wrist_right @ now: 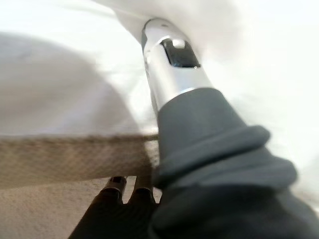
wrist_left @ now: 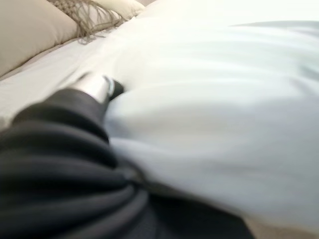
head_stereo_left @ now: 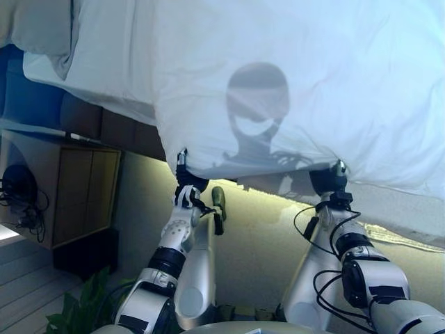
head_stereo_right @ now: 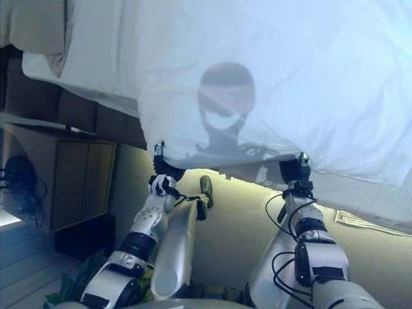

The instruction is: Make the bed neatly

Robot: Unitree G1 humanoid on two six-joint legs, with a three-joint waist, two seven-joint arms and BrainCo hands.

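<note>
Both eye views look down from the head, a small sideways step apart, and share the raised white fabric duvet (head_stereo_left: 299, 83), both arms beneath its edge and the light wooden bedside cabinet (head_stereo_right: 77, 183). Each wrist view looks along its own dark ribbed cover from very close; past the fingers (wrist_right: 167, 55) the duvet fills the view.

Bedroom: bed with white duvet (head_stereo_left: 292, 76) and pillows (wrist_left: 30, 35), wooden bedside cabinet (head_stereo_left: 76, 195) at left, beige carpet (head_stereo_left: 264, 243), potted plant (head_stereo_left: 80, 306).
</note>
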